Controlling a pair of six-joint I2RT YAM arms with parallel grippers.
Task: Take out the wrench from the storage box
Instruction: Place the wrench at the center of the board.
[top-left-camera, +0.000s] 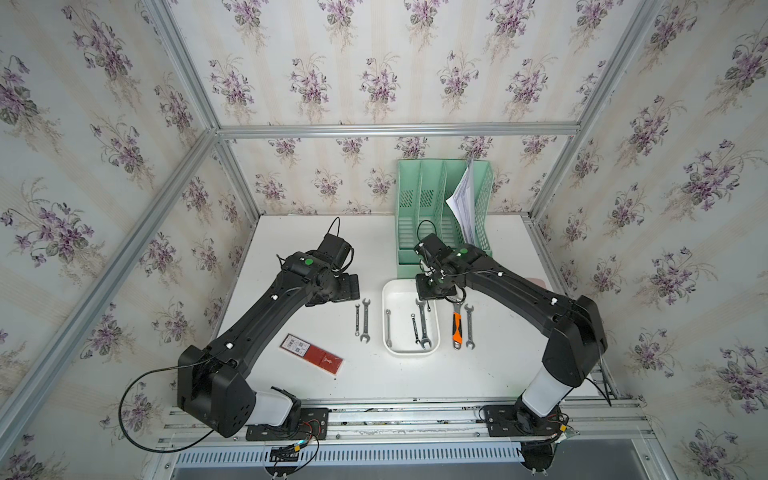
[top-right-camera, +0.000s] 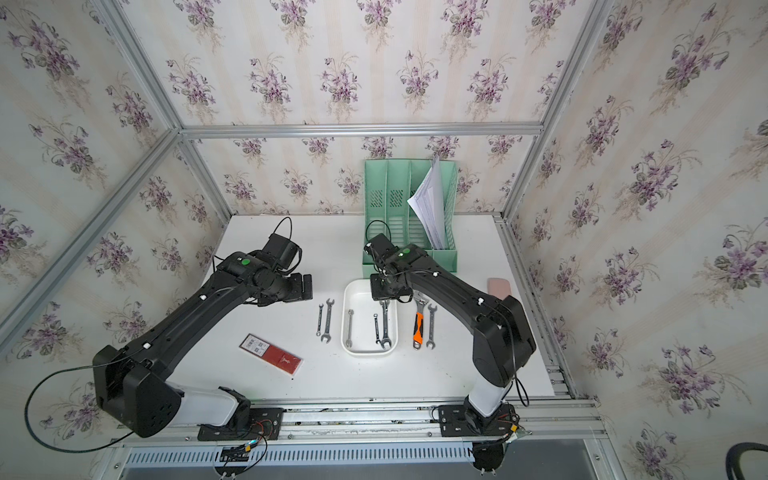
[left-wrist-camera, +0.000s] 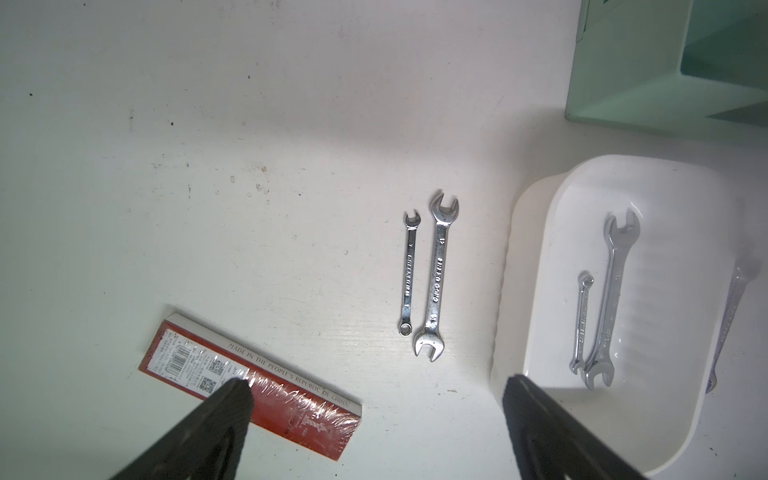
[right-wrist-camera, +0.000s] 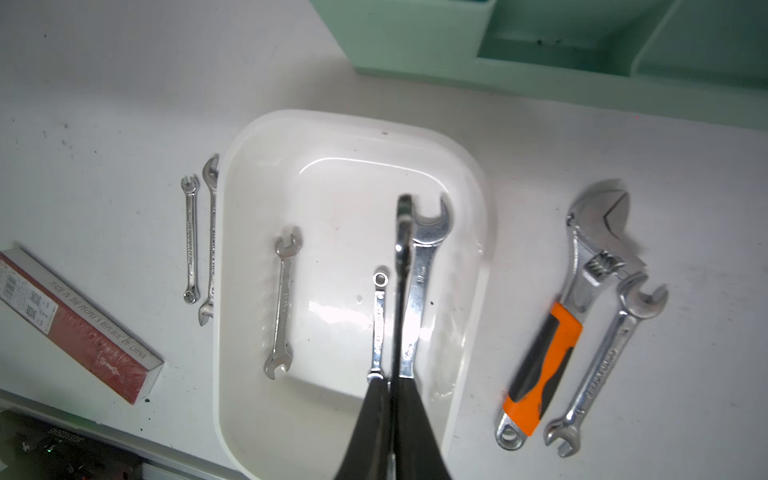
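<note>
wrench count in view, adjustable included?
8. In the storage box: slim wrench, tiny wrench, big wrench. Above it, in the right gripper: held wrench. On the table left of it: short wrench, long wrench; right: adjustable wrench, open-end wrench. Others may be hidden.

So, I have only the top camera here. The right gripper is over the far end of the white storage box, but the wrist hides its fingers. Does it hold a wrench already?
Observer: Yes. In the right wrist view the right gripper is shut on a thin wrench, seen edge-on over the storage box.
Operator: And the left gripper, please?
Observer: In the left wrist view the left gripper is open, fingers wide apart, holding nothing.
</note>
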